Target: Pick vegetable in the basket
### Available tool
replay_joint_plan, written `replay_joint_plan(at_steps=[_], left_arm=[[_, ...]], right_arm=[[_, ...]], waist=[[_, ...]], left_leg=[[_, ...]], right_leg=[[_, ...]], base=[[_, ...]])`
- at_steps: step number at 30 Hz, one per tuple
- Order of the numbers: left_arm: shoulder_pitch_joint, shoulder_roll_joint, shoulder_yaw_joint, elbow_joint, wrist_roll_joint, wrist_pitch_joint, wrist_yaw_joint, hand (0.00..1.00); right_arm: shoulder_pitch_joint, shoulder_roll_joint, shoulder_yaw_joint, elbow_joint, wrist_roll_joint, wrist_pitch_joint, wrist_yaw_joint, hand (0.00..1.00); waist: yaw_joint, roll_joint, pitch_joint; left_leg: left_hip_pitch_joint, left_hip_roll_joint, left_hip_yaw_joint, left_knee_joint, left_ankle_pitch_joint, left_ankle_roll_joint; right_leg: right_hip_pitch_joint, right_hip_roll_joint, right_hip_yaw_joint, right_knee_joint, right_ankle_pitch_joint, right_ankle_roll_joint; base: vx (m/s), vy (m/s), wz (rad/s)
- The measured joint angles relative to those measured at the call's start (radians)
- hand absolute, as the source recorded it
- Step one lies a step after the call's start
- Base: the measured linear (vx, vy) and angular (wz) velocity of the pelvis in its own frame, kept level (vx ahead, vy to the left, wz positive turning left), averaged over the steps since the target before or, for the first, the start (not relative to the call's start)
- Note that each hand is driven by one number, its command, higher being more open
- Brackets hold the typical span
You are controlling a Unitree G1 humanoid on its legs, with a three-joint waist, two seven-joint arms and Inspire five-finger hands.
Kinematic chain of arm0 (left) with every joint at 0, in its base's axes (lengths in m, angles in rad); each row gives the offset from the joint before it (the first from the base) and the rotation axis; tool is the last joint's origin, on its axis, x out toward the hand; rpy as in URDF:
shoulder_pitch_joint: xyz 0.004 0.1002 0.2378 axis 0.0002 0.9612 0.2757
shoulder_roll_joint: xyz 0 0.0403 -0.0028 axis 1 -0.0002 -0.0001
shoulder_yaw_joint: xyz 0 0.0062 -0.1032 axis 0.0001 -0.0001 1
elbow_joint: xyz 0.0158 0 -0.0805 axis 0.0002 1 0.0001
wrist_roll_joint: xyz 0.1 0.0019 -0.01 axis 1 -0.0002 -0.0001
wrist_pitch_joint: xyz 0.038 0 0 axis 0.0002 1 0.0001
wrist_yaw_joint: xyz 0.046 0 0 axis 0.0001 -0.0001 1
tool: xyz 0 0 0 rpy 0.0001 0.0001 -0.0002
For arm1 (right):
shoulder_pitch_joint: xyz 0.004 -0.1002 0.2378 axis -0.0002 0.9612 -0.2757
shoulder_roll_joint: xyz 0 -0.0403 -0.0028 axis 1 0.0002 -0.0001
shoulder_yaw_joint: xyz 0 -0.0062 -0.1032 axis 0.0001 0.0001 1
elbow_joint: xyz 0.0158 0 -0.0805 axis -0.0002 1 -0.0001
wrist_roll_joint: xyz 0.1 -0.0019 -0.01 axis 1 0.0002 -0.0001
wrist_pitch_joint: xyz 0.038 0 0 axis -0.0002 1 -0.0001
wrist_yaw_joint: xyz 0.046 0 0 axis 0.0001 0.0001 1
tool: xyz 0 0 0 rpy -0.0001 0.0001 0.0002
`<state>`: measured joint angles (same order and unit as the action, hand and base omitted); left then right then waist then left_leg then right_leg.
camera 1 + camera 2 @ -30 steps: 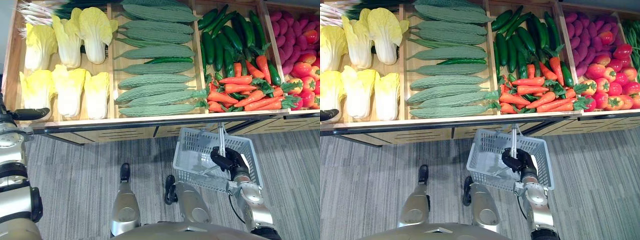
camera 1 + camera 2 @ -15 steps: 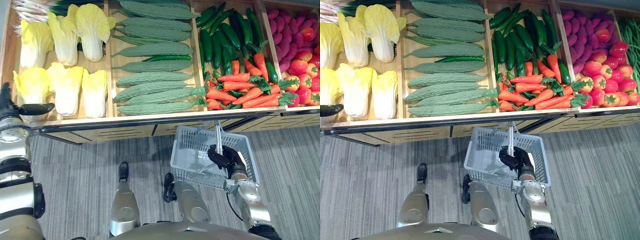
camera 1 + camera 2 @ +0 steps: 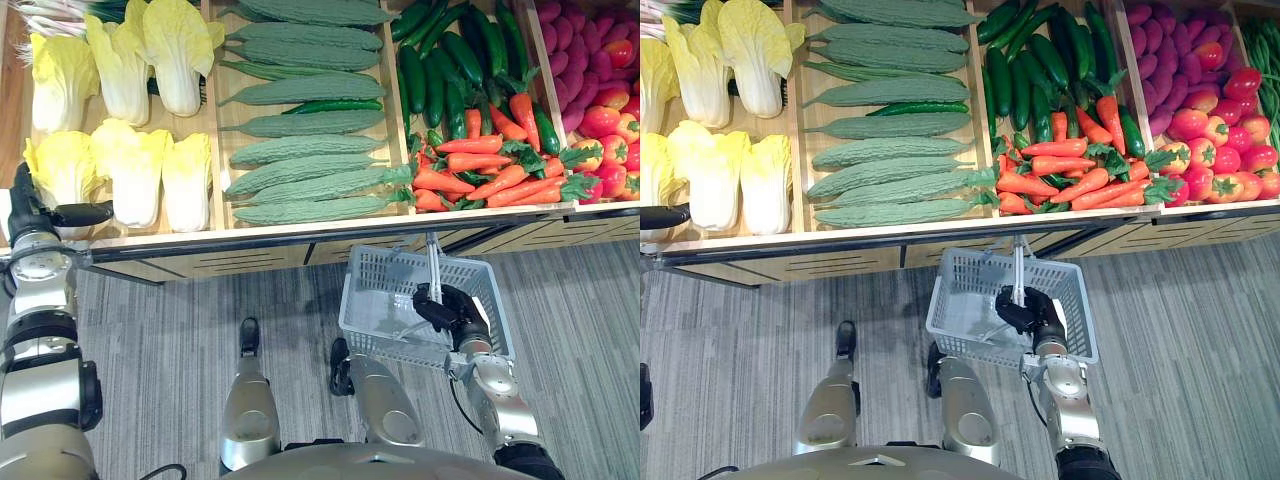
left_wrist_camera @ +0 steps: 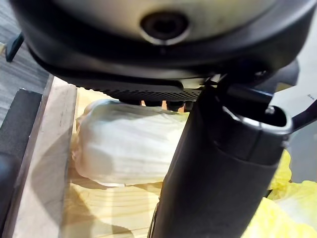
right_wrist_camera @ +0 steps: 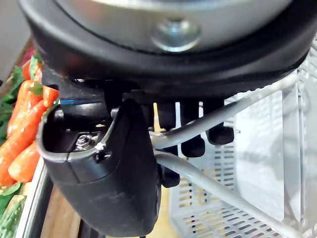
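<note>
My left hand (image 3: 40,208) is at the front edge of the wooden shelf (image 3: 300,232), just before the front row of pale yellow napa cabbages (image 3: 135,172). It is open, its thumb (image 4: 218,163) standing out over one cabbage (image 4: 124,146) and holding nothing. My right hand (image 3: 450,310) is shut on the metal handle (image 3: 433,268) of a light grey plastic basket (image 3: 385,300). The basket hangs below the shelf edge, over the floor, with nothing in it. The handle's wires (image 5: 223,119) run under my curled fingers (image 5: 193,144).
The shelf's compartments hold bitter gourds (image 3: 300,170), dark cucumbers (image 3: 450,75), carrots (image 3: 480,175), purple sweet potatoes (image 3: 570,55), red tomatoes (image 3: 610,130) and green beans (image 3: 1265,50). A dark rail (image 3: 250,245) runs along the shelf front. Grey carpet (image 3: 160,340) lies below.
The camera has shifted a little, so the shelf sits higher in view. My left arm has moved in toward the front cabbages. The right hand still holds the basket.
</note>
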<state>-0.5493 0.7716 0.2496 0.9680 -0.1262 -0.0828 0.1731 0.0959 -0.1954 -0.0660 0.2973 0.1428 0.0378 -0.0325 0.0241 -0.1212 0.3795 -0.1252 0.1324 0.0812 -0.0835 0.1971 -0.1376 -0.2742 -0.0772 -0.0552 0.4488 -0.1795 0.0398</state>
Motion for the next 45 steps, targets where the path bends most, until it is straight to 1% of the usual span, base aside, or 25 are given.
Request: replay_joint_plan(at_steps=[1,6,10,14,18,20,24,26,27,31,32,35,37,39,41,42,44,45], left_arm=[[0.000,-0.002,0.000,0.000,0.000,0.000,0.002,0.00],[0.000,-0.009,0.014,0.007,-0.001,0.003,0.015,0.00],[-0.004,-0.020,0.075,0.026,-0.007,0.019,0.012,0.00],[-0.013,-0.023,0.142,0.067,-0.061,0.021,0.001,0.00],[-0.022,-0.031,0.194,0.093,-0.123,0.020,-0.015,0.00],[-0.021,-0.031,0.198,0.094,-0.160,0.021,-0.034,0.00],[-0.021,-0.030,0.201,0.095,-0.201,0.029,-0.035,0.00],[-0.027,-0.029,0.199,0.093,-0.230,0.051,-0.035,0.00],[-0.031,-0.029,0.199,0.093,-0.243,0.060,-0.034,0.00],[-0.052,-0.021,0.193,0.092,-0.295,0.088,-0.032,0.00],[-0.065,-0.009,0.188,0.093,-0.309,0.108,-0.032,0.00],[-0.098,0.033,0.142,0.093,-0.313,0.130,-0.034,0.00],[-0.144,0.069,0.118,0.093,-0.314,0.130,-0.041,0.00],[-0.203,0.122,0.092,0.085,-0.314,0.129,-0.044,0.00],[-0.253,0.175,0.062,0.047,-0.339,0.123,-0.043,0.00],[-0.266,0.187,0.058,0.034,-0.347,0.115,-0.044,0.00],[-0.293,0.220,0.056,-0.013,-0.377,0.080,-0.037,0.00],[-0.310,0.233,0.053,-0.031,-0.386,0.072,-0.029,0.00]], right_arm=[[-0.002,0.004,0.000,0.000,0.000,0.000,0.000,0.00],[-0.005,0.009,0.012,0.000,-0.010,0.000,0.000,0.00],[-0.013,0.013,0.023,0.001,-0.020,0.000,0.006,0.00],[-0.017,0.013,0.035,0.002,-0.020,0.000,0.013,0.00],[-0.022,0.019,0.039,0.005,-0.020,0.002,0.017,0.00],[-0.023,0.021,0.039,0.006,-0.021,0.010,0.017,0.00],[-0.025,0.023,0.039,0.006,-0.022,0.021,0.016,0.00],[-0.026,0.023,0.039,0.006,-0.022,0.029,0.016,0.00],[-0.026,0.024,0.039,0.006,-0.022,0.030,0.017,0.00],[-0.028,0.024,0.039,0.006,-0.022,0.037,0.017,0.00],[-0.026,0.024,0.039,0.006,-0.022,0.037,0.020,0.00],[-0.011,0.024,0.038,0.005,-0.021,0.038,0.027,0.00],[-0.001,0.024,0.036,0.004,-0.021,0.038,0.028,0.00],[0.005,0.024,0.032,0.004,-0.020,0.038,0.033,0.00],[0.014,0.025,0.021,0.004,-0.019,0.038,0.039,0.00],[0.016,0.025,0.015,0.004,-0.019,0.038,0.043,0.00],[0.026,0.026,-0.002,0.004,-0.019,0.038,0.049,0.00],[0.037,0.025,-0.016,0.004,-0.019,0.038,0.050,0.00]], waist=[[0.001,0.000,0.000],[0.002,0.000,0.000],[-0.002,-0.001,0.001],[-0.009,-0.003,0.002],[-0.016,-0.017,0.007],[-0.019,-0.017,0.007],[-0.024,-0.016,0.006],[-0.026,-0.015,0.006],[-0.027,-0.016,0.004],[-0.026,-0.016,0.002],[-0.026,-0.018,-0.001],[-0.029,-0.026,-0.024],[-0.029,-0.030,-0.030],[-0.031,-0.030,-0.034],[-0.031,-0.025,-0.043],[-0.030,-0.023,-0.044],[-0.030,-0.011,-0.054],[-0.029,-0.001,-0.066]], left_leg=[[0.000,-0.001,0.002,0.000,0.001,0.001],[0.003,-0.002,0.013,0.000,0.002,0.003],[0.020,0.000,0.032,-0.002,-0.001,0.005],[0.022,0.002,0.037,-0.004,-0.004,0.007],[0.030,0.000,0.040,-0.002,-0.007,0.012],[0.032,-0.001,0.041,-0.002,-0.006,0.013],[0.036,0.000,0.037,-0.002,-0.007,0.012],[0.048,0.001,0.037,-0.002,-0.011,0.010],[0.049,0.001,0.037,-0.002,-0.022,0.003],[0.049,0.002,0.039,-0.002,-0.022,0.002],[0.049,0.001,0.040,-0.002,-0.022,0.002],[0.051,0.002,0.042,-0.001,-0.025,-0.002],[0.057,0.002,0.042,-0.001,-0.024,-0.001],[0.066,0.002,0.045,-0.001,-0.023,0.002],[0.067,0.001,0.046,-0.001,-0.025,0.003],[0.067,0.001,0.046,-0.001,-0.026,0.003],[0.068,0.000,0.046,-0.001,-0.027,0.005],[0.068,0.001,0.044,-0.001,-0.027,0.005]], right_leg=[[0.000,-0.001,0.003,-0.003,0.004,0.001],[0.004,-0.001,0.012,-0.018,0.017,0.007],[0.014,0.005,0.030,-0.028,0.025,0.011],[0.021,0.007,0.036,-0.048,0.034,0.015],[0.037,0.006,0.036,-0.065,0.038,0.017],[0.041,0.004,0.036,-0.069,0.039,0.017],[0.050,0.005,0.033,-0.076,0.039,0.017],[0.066,0.006,0.032,-0.086,0.039,0.017],[0.068,0.006,0.032,-0.087,0.039,0.017],[0.068,0.008,0.032,-0.088,0.039,0.017],[0.068,0.011,0.032,-0.089,0.039,0.017],[0.069,0.014,0.031,-0.087,0.038,0.014],[0.074,0.015,0.032,-0.085,0.036,0.011],[0.085,0.016,0.033,-0.086,0.035,0.010],[0.086,0.016,0.033,-0.088,0.034,0.009],[0.087,0.016,0.033,-0.088,0.034,0.009],[0.089,0.016,0.032,-0.089,0.033,0.008],[0.092,0.016,0.031,-0.093,0.033,0.008]], base=[[0.00,0.022,-0.05],[-0.01,0.021,-0.07],[0.00,0.002,-0.15],[0.02,0.002,-0.04],[0.06,0.010,-0.01],[0.06,0.003,0.00],[0.03,-0.007,0.01],[0.00,0.000,0.00],[0.00,0.000,0.00],[0.00,0.000,0.00],[0.00,0.000,0.00],[0.05,-0.013,-0.02],[0.06,-0.015,-0.01],[0.05,-0.005,-0.03],[0.02,0.000,-0.01],[0.00,0.000,0.00],[0.02,0.002,0.01],[0.03,0.005,0.03]])
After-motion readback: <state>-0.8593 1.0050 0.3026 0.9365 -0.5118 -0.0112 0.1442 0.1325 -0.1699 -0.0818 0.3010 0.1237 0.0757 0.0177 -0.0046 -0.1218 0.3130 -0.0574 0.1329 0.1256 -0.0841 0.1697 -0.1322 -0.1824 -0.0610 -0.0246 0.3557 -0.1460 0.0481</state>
